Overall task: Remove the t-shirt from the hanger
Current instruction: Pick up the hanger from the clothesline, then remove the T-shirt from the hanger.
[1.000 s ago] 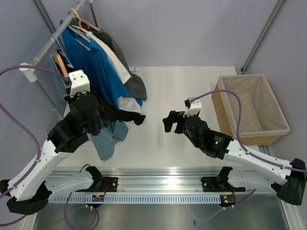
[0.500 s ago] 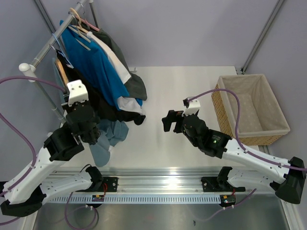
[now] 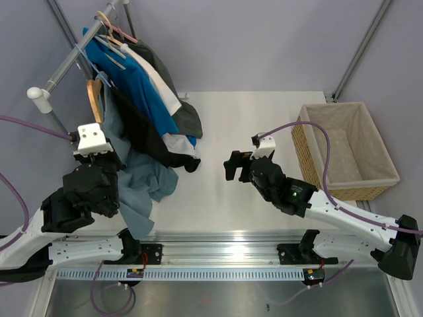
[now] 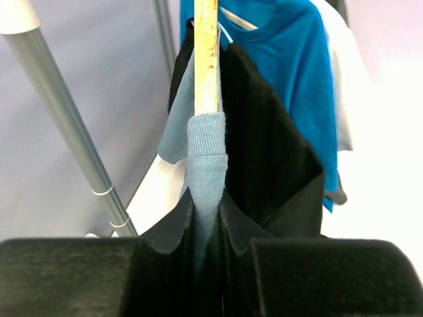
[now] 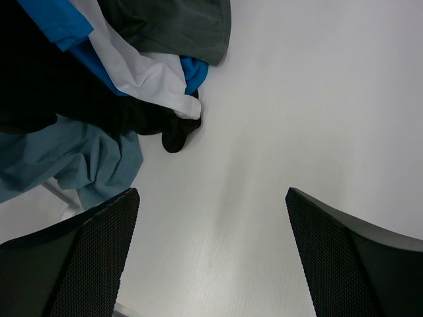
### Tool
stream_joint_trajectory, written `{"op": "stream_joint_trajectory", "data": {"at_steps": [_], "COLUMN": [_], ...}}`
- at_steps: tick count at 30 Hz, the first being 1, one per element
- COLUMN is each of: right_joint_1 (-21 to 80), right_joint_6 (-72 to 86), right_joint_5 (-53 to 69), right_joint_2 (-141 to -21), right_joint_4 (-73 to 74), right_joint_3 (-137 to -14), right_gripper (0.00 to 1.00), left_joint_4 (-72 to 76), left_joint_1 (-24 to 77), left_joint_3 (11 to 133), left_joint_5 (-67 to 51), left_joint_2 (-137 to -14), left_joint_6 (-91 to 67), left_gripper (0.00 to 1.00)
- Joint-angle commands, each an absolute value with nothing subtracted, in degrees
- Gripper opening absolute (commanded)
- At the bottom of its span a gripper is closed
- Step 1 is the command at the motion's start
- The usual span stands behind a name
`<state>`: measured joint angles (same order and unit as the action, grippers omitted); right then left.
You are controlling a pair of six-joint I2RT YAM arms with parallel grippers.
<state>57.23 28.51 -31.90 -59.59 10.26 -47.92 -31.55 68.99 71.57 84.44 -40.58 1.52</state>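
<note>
The grey-blue t-shirt point(image 3: 142, 183) hangs from the wooden hanger point(image 3: 94, 98) at the near end of the rack and trails down onto the table. In the left wrist view my left gripper point(image 4: 206, 214) is shut on a bunched fold of the t-shirt point(image 4: 207, 155). That fold is stretched taut and still wraps the lower end of the hanger point(image 4: 205, 53). My right gripper point(image 5: 211, 254) is open above the bare table, well right of the clothes, with nothing between its fingers.
Blue point(image 3: 135, 86), white, black point(image 3: 151, 142) and dark grey shirts hang behind on the slanted metal rail point(image 3: 66, 61), their hems lying on the table. A wicker basket point(image 3: 345, 192) with a cloth lining stands at the right.
My left arm has drawn back toward the near left with the t-shirt in its grip, stretching the cloth and baring more of the wooden hanger. The right arm has barely moved.
</note>
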Motion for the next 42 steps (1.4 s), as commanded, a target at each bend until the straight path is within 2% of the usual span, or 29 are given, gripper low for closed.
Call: {"op": "stream_joint_trajectory", "data": {"at_steps": [1,8,17,24,34,38,42], "right_joint_1": [57.66,57.66,57.66,57.66,57.66,57.66,57.66], "right_joint_6": [27.42,27.69,27.25,27.25,27.25,27.16,26.72], "right_joint_5": [-35.33,-35.07,-35.86,-37.00,-37.88,-37.88,-37.71], "right_joint_2": [-60.47,-60.65,-61.61,-63.89,-64.42,-64.42,-64.60], "right_joint_4": [11.25,12.13,11.78,13.01,13.36,13.18,13.27], "right_joint_3": [-50.89,-51.59,-51.68,-52.91,-53.26,-53.17,-53.52], "right_gripper": [1.00,1.00,1.00,1.00,0.99,1.00,0.99], "left_joint_4": [-27.77,-27.86,-28.04,-27.86,-27.95,-28.73,-38.75], "left_joint_1": [70.93,75.58,76.73,76.64,76.73,76.73,76.64], "left_joint_3": [72.60,73.65,67.33,63.64,57.15,52.57,52.64], "left_joint_5": [86.83,86.75,86.75,87.01,87.54,79.93,71.56], "left_joint_2": [-40.17,-38.76,-38.59,-36.48,-39.73,-36.48,-35.07], "left_joint_6": [1.67,0.26,-4.65,-13.17,-25.90,-31.36,-43.75], "left_gripper": [0.00,0.00,0.00,0.00,0.00,0.00,0.00]}}
